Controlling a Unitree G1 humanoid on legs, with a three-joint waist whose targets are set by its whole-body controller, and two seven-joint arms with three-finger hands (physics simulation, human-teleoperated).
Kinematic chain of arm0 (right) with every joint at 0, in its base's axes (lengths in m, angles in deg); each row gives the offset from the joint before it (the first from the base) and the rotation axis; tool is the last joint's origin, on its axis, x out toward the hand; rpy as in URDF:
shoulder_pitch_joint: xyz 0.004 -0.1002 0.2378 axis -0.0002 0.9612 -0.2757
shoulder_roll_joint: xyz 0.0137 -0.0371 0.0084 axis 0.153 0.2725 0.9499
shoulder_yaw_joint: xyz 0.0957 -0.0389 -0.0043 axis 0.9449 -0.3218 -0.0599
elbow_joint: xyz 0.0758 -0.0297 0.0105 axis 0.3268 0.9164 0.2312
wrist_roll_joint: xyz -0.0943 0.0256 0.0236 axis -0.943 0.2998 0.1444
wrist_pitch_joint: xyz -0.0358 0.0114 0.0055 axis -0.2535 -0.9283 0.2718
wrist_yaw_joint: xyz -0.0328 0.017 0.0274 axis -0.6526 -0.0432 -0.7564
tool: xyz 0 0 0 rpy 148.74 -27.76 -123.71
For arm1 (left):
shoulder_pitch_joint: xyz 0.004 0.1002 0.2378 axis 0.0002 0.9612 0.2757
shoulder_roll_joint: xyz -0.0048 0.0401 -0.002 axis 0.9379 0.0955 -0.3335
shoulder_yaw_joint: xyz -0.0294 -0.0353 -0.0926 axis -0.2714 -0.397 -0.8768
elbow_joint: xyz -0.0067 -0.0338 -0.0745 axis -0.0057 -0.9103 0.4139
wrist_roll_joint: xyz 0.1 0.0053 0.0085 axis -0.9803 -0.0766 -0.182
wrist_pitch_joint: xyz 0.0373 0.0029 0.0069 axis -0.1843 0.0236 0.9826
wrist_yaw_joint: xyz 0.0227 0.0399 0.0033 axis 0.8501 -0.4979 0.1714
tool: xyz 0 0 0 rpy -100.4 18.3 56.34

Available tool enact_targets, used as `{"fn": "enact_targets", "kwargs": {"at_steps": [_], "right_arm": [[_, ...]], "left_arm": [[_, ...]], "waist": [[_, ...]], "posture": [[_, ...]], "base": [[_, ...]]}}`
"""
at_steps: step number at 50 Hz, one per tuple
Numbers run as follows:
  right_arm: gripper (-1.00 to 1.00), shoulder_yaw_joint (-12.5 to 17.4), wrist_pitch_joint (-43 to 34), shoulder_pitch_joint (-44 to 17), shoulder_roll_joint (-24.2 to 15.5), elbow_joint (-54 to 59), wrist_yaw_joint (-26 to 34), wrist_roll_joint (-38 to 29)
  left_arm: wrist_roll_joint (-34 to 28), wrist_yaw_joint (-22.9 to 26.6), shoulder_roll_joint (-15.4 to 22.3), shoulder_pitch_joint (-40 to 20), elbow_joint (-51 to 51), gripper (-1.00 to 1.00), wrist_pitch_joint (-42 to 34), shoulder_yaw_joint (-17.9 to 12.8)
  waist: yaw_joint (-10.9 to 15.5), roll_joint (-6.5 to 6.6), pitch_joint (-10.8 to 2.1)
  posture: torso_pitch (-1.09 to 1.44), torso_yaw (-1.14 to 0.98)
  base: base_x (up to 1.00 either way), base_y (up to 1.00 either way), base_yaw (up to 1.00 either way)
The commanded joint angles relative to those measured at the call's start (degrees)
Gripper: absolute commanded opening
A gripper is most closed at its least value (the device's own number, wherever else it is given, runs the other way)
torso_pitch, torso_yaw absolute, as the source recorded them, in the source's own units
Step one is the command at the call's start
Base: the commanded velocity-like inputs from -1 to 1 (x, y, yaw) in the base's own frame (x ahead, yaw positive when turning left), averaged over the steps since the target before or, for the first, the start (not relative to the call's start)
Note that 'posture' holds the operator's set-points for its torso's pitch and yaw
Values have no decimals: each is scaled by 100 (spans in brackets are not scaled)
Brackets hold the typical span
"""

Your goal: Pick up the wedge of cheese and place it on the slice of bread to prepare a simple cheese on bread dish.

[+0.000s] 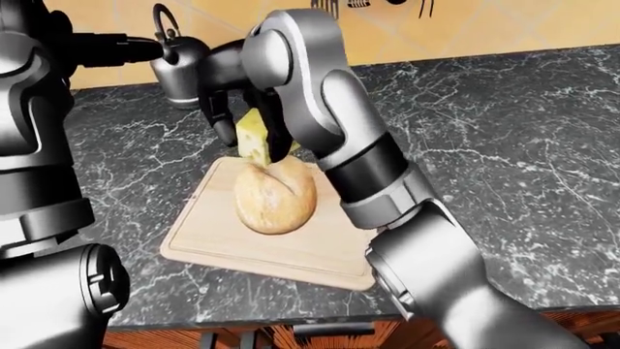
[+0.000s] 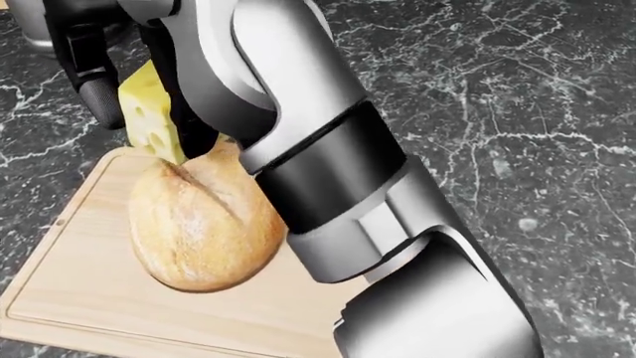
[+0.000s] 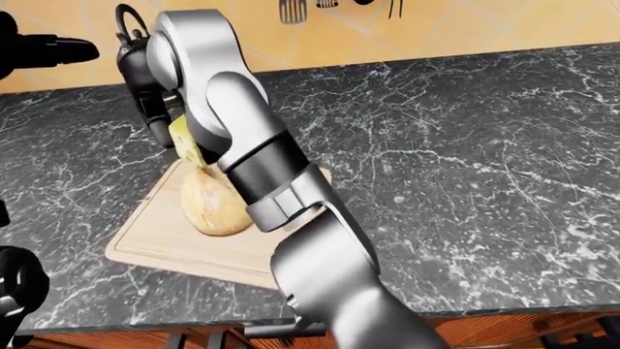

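Left-eye view: The right hand [image 1: 247, 109] grips the cheese wedge [image 1: 256, 139], with dark fingers [image 1: 215, 113] closed on both sides of it. The cheese hangs over the top end of the bread [image 1: 275, 194], its lower tip touching or just above the crust; which of the two cannot be told. The bread lies on a wooden cutting board [image 1: 281, 251], which rests on the black marble counter [image 1: 504, 145]. A metal kettle [image 1: 179, 69] stands near the wall, above the board in this view. The left arm rises along the left edge; its hand is not in view.

Head view: The right arm crosses the picture from bottom right to top left. The yellow cheese [image 2: 154, 112] sits between a dark finger [image 2: 89, 74] on its left and the palm on its right. Its bottom corner meets the top of the round loaf [image 2: 203, 227].

Right-eye view: The arm covers much of the board [image 3: 155, 243]. The cheese [image 3: 186, 142] shows at the loaf's upper end [image 3: 215, 203].
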Motion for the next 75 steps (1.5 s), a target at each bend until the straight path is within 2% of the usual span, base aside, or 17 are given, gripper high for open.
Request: {"fn": "enact_targets", "kwargs": {"at_steps": [1,10,29,45,46,47,49,50,66,75], "right_arm": [[-100,75,65,-75,-73,-362,19,81],[-100,94,30,14,-236,-671,327,195],[-100,-57,29,1099,-92,-1610,644,-72],[-100,1,75,1066,-85,-1486,452,9],[-84,-6,64,1078,-86,-1488,458,4],[-26,-7,58,1084,-90,-1484,456,1],[40,-11,75,1096,-107,-1470,442,-1],[100,-19,73,1107,-109,-1475,454,-10],[100,-6,62,1081,-118,-1463,530,-73],[100,226,-204,418,-404,-1370,721,173]], "left_arm": [[-7,-32,107,-177,148,100,218,-61],[10,-19,187,-214,-39,100,331,-63],[-37,-37,124,-330,-100,100,339,-4],[-77,-52,55,-315,-110,100,370,11],[-77,-50,54,-307,-105,100,370,10],[-77,-49,54,-296,-102,100,374,7],[-78,-49,56,-286,-100,100,378,3],[-76,-47,62,-286,-92,100,369,0],[-69,-43,95,-312,-115,100,364,-7],[-103,-27,140,-452,-174,100,322,19]], "waist": [[-8,55,-180],[-13,51,-190],[-16,39,-202],[-20,44,-225],[-20,44,-223],[-19,43,-221],[-20,41,-216],[-20,40,-215],[-7,39,-221],[-5,21,-207]], "posture": [[0,0],[0,0],[0,0],[0,0],[0,0],[0,0],[0,0],[0,0],[0,0],[0,0]], "base": [[0,0,0],[0,0,0],[0,0,0],[0,0,0],[0,0,0],[0,0,0],[0,0,0],[0,0,0],[0,0,0],[0,0,0]]}}
